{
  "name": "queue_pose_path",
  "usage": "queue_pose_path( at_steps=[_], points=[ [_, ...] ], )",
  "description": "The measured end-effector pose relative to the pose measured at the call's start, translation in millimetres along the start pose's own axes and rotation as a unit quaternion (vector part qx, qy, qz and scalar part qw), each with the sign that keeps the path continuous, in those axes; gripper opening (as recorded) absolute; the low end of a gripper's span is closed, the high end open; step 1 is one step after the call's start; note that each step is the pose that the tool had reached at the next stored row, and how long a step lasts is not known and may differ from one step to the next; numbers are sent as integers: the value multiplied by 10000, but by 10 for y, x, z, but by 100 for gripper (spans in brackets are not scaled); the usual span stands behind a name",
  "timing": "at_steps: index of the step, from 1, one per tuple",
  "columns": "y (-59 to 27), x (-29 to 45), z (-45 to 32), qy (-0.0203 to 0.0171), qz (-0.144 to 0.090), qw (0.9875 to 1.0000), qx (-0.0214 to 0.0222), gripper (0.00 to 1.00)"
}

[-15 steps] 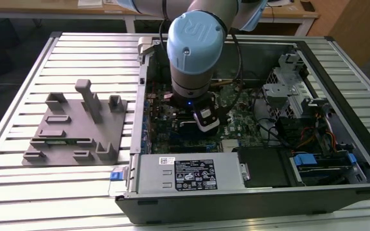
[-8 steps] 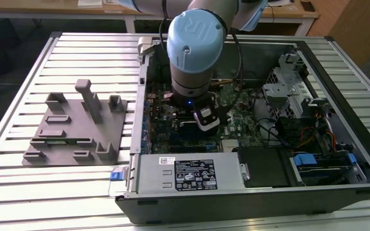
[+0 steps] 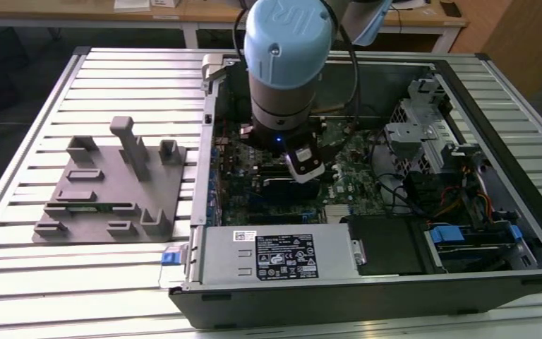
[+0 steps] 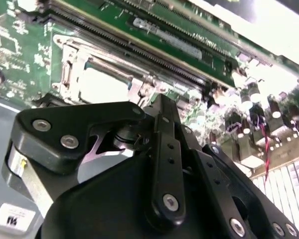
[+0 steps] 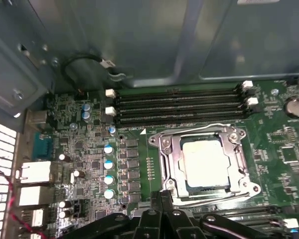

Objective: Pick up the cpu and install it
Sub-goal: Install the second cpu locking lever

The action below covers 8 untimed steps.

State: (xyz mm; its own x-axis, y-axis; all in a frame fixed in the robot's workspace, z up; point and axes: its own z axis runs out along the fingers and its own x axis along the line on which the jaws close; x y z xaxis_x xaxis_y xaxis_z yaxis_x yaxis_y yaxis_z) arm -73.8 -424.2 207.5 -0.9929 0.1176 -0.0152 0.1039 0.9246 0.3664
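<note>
Ribbed silvery metal table (image 3: 82, 282) carries an open black computer case (image 3: 497, 212), with the blue-capped robot arm (image 3: 285, 63) reaching down over its green motherboard (image 5: 284, 149). Small square cpu with a pale silvery top (image 5: 203, 160) lies seated within the steel-framed socket (image 5: 164, 149), just beside the black claw (image 5: 162, 209). The claw is closed, and nothing is seen in its hold.

The arm (image 3: 285, 63), with its pale blue joint cap, reaches down into an open computer case (image 3: 365, 183) lying on a slatted metal table (image 3: 82, 282). Its wrist hangs above the green motherboard (image 3: 346, 180). A grey labelled power-supply box (image 3: 276, 256) sits along the case's near edge. On the exterior view's left, a grey fixture tray (image 3: 111, 187) rests on the table beside the case.
</note>
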Motion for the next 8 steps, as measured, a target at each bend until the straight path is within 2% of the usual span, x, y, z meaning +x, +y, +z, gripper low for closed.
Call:
queue_pose_path(
  at_steps=[3, 5, 7, 8],
  points=[
    [32, 0, -67, -11, 8, 10000, 18, 11],
    [50, -1, -96, -22, 11, 10000, 54, 11],
    [62, 0, -110, -38, 14, 9999, 124, 11],
    [69, 1, -111, -52, 15, 9998, 191, 11]
  ],
)
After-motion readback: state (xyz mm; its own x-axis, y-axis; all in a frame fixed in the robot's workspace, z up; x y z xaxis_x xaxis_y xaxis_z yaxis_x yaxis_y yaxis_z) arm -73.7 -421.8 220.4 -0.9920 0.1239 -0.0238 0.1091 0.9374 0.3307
